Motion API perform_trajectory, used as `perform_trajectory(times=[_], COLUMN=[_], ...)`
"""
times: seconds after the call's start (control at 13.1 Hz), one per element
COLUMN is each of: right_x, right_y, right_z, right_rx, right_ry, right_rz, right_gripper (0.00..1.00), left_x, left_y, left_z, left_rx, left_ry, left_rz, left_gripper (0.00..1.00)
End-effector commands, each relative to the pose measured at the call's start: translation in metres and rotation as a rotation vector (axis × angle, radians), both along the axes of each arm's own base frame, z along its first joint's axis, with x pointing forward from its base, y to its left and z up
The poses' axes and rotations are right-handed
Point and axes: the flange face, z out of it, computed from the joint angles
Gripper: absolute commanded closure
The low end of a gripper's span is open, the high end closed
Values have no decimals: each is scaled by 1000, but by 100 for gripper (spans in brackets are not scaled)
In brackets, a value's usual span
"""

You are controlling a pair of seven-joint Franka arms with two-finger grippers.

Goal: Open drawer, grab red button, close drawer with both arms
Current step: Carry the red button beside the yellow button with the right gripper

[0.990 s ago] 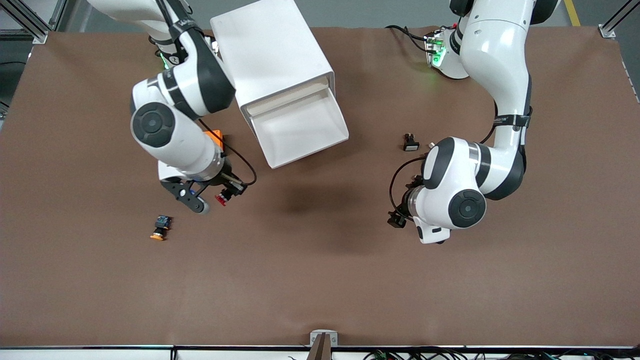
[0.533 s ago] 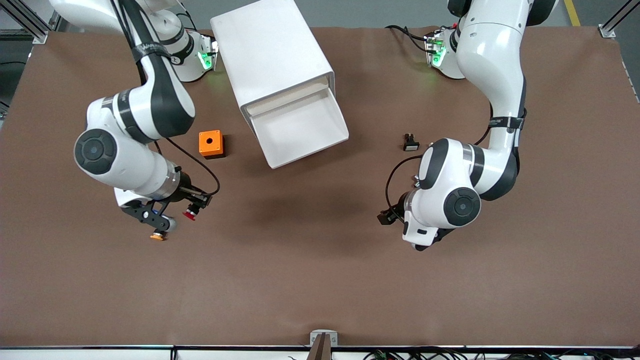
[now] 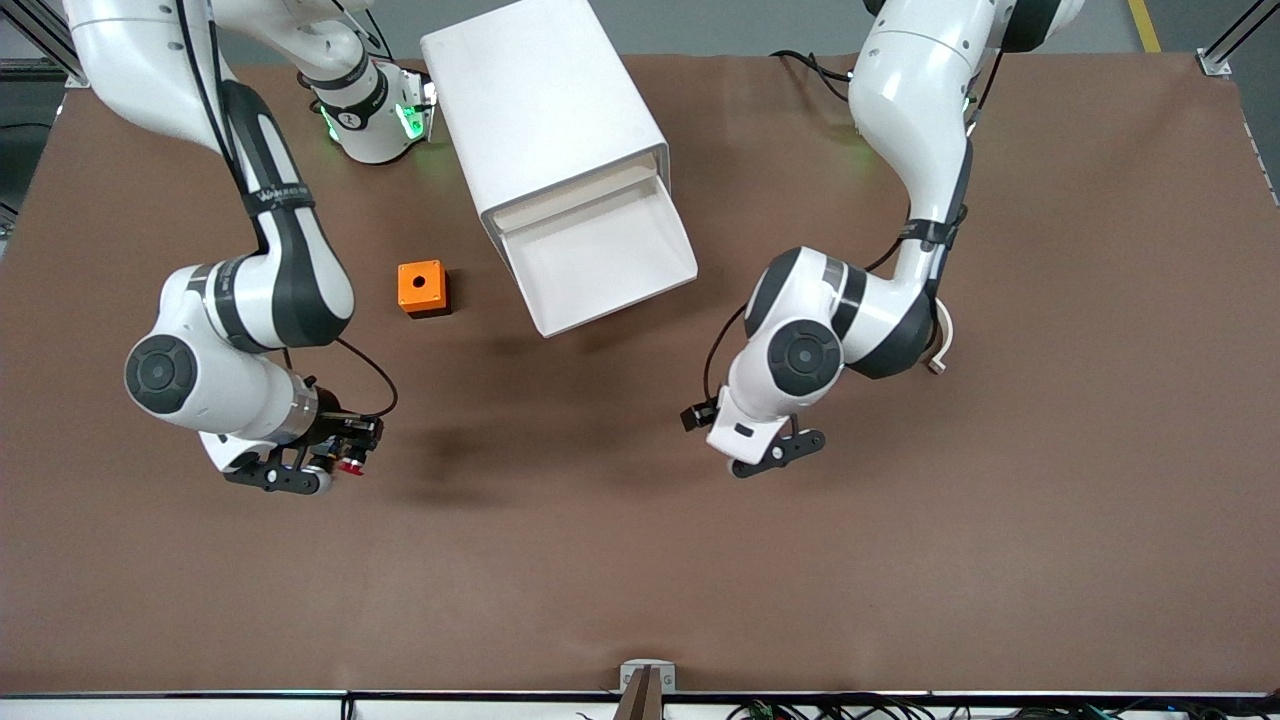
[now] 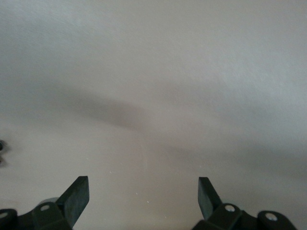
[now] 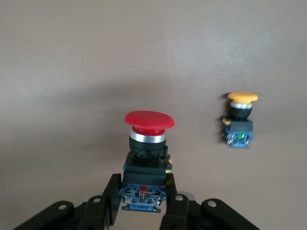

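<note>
The white cabinet [image 3: 545, 120] stands at the back, and its drawer [image 3: 600, 262] is pulled out and looks empty. My right gripper [image 3: 335, 470] is shut on the blue-black body of the red-capped button [image 3: 350, 466] and holds it well above the table, nearer the front camera than the orange box. In the right wrist view, the button [image 5: 146, 143] stands upright between the gripper's [image 5: 144, 184] fingers. My left gripper [image 3: 778, 453] is open and empty over bare table, nearer the front camera than the drawer. The left wrist view shows the gripper [image 4: 143, 191] over plain table.
A small orange cube box [image 3: 422, 288] sits beside the cabinet toward the right arm's end. An orange-capped button [image 5: 238, 120] lies on the table close to my right gripper; it is hidden under that gripper in the front view.
My right gripper has carried the red button away from the orange box, toward the front camera and the right arm's end. My left arm has swung toward the table's middle and now covers a small black button.
</note>
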Motion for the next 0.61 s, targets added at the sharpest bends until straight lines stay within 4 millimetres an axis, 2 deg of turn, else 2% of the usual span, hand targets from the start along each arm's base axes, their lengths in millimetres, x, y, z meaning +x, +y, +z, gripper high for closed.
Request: perform_trajectory(times=[0.0,0.23,0.46,0.53], right_x=[-10,-14,-18,-18], right_y=[-3,-9,-7,-7], right_z=[-38,-67,-90,-96], right_rx=[14,11,6,4], right_ry=[-6,-13,-13,-12], right_rz=[36,92,95,94], right_gripper=[96,96,94,93], left_x=[-21,-44,-83,-93], left_y=[-24,-45,-83,-88], left_z=[-4,-13,-21,-28], left_rx=[10,25,52,65], left_ry=[-21,2,31,45], left_rz=[-32,-38,6,22], left_gripper=[0,0,0,0])
